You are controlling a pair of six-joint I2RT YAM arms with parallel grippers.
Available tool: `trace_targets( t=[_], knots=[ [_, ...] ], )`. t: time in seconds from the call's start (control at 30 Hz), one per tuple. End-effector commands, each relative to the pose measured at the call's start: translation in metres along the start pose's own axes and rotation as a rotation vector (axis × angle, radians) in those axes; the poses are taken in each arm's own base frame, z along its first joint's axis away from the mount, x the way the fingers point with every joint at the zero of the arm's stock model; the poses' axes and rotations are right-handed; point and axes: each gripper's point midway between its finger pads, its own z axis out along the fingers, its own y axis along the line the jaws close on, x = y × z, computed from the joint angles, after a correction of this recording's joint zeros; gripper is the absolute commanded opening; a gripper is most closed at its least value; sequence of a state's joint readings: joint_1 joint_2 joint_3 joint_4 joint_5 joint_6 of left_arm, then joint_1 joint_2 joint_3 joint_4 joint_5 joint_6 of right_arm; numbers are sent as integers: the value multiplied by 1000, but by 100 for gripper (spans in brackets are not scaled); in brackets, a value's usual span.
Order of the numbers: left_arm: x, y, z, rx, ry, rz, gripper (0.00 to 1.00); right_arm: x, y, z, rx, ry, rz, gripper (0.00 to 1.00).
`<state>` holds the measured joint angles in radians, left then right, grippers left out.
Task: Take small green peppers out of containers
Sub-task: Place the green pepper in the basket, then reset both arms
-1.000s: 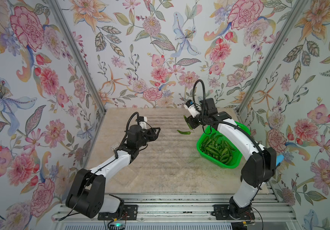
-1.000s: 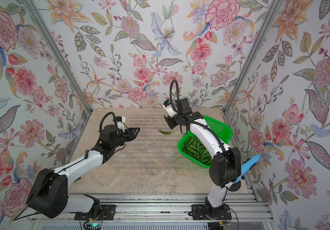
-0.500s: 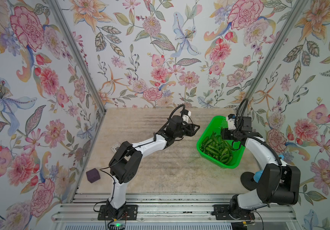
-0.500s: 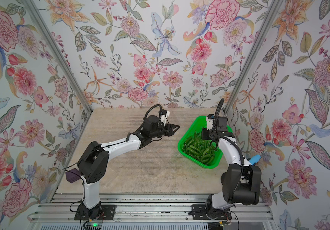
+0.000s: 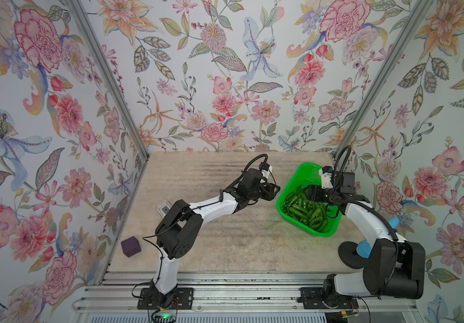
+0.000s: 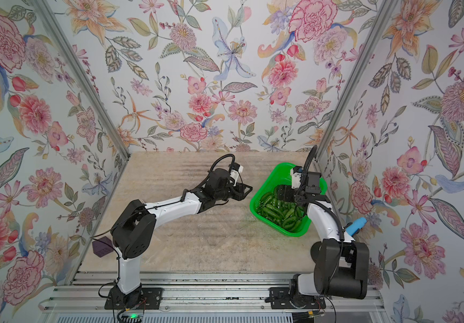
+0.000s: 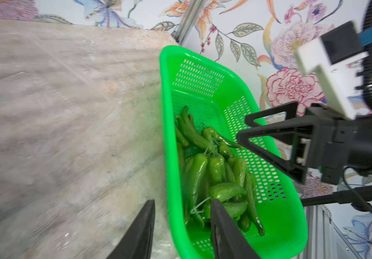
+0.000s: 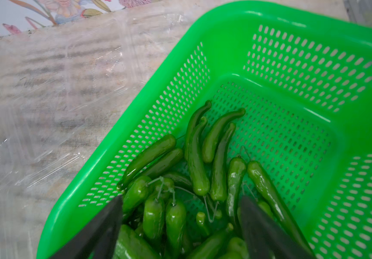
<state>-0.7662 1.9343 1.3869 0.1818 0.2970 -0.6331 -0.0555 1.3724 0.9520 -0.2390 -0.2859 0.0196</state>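
Observation:
Several small green peppers (image 5: 303, 211) lie heaped in a bright green perforated basket (image 5: 298, 226) at the table's right. My right gripper (image 5: 307, 193) hangs over the heap, open wide, with peppers (image 8: 196, 161) below its fingers and none held. My left gripper (image 5: 277, 190) is open at the basket's left wall. In the left wrist view it (image 7: 181, 228) straddles the rim (image 7: 164, 112), one finger outside and one inside, with a gap on each side. Creased clear plastic (image 8: 52, 89) shines on the table beside the basket. I cannot tell whether it is the containers.
A dark purple cube (image 5: 130, 246) sits near the left wall at the table's front. A small pale card-like thing (image 5: 163, 208) lies behind the left arm's elbow. Blue objects (image 5: 363, 249) lie by the right arm's base. Floral walls close in three sides.
A second ago the right gripper held a pepper above the table's middle; now it stands open over the basket. The left arm has reached across from the left side to the basket's wall.

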Motion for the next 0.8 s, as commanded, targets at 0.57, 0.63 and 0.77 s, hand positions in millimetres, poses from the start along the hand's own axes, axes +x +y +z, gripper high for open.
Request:
trace_targets(
  t=[0.57, 0.63, 0.77],
  knots=[
    [-8, 214, -317, -1022, -535, 267, 83, 14, 61, -12, 218, -417, -297, 100],
    [4, 221, -340, -1134, -582, 312, 95, 20, 58, -8, 224, -413, -290, 100],
    [31, 228, -376, -1255, -678, 397, 100, 25, 54, -6, 238, -449, -334, 100]
  ],
)
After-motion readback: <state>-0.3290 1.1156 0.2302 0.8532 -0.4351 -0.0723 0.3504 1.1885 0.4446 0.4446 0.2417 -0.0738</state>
